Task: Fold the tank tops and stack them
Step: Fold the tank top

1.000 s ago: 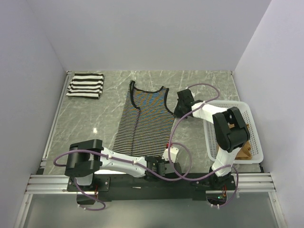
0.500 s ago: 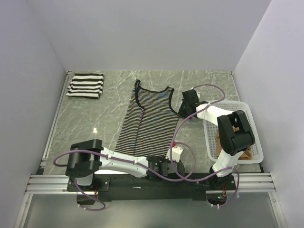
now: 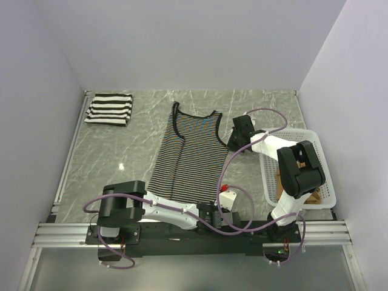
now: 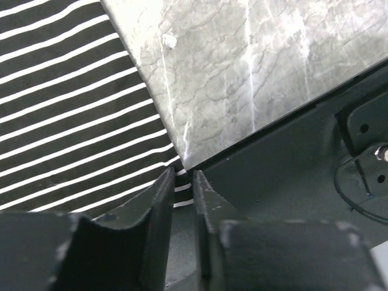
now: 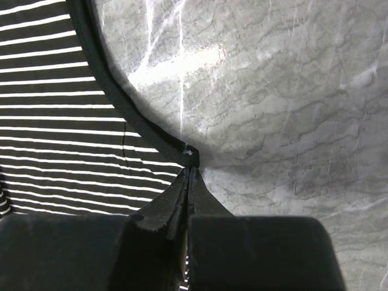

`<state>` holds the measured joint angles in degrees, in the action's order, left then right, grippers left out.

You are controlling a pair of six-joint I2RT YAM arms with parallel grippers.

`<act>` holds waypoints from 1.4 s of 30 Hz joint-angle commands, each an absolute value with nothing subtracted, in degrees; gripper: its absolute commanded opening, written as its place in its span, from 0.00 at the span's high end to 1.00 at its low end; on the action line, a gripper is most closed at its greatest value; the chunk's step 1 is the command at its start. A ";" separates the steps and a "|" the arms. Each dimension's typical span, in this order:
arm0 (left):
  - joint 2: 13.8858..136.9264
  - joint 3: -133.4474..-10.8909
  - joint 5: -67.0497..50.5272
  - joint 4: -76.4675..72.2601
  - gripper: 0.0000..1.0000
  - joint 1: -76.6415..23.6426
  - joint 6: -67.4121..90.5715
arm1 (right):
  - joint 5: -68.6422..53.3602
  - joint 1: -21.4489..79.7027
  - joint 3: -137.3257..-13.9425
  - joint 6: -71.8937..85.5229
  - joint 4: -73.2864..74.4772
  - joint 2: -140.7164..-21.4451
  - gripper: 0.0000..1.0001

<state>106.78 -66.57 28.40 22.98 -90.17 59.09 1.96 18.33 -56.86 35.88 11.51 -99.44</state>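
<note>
The thin-striped tank top (image 3: 191, 157) with dark trim lies flat mid-table, neckline far. My right gripper (image 3: 233, 143) is shut on its trim (image 5: 139, 127) at the right armhole corner, jaws pressed together (image 5: 189, 167). My left gripper (image 3: 212, 209) sits low at the near right hem corner. Its jaws (image 4: 182, 177) stand a narrow gap apart, and the striped hem corner (image 4: 183, 185) lies between the tips. The wide-striped tank top (image 3: 109, 109) rests folded at the far left. The tan-brown one (image 3: 313, 195) lies in the basket.
A white lattice basket (image 3: 321, 145) stands at the right edge, right beside the right arm. Metal rails run along the near edge (image 3: 182, 230) and the left side (image 3: 70, 151). Purple cables loop over both arms.
The thin-striped top was drawn slightly right, and now lies flat. The right gripper moved right with its armhole. The left arm swung right near the hem and its jaws parted.
</note>
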 commanded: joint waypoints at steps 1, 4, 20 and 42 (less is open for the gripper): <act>107.40 -68.29 30.24 23.99 0.77 -90.88 59.77 | 1.93 17.84 -56.16 34.89 10.19 -96.59 1.00; 107.40 -68.55 30.41 24.52 0.91 -91.14 59.94 | 2.02 17.58 -56.16 34.89 10.28 -96.33 1.00; 87.20 -53.18 34.63 13.45 0.99 -90.88 63.80 | 3.43 15.91 -58.00 32.26 15.20 -92.28 1.00; 61.88 -34.54 39.99 30.32 0.99 -89.03 84.37 | 8.35 30.67 -90.59 33.66 27.59 -114.25 1.00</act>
<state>63.64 -35.22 39.42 25.43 -89.06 80.82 5.34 29.65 -85.27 33.58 24.95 -112.03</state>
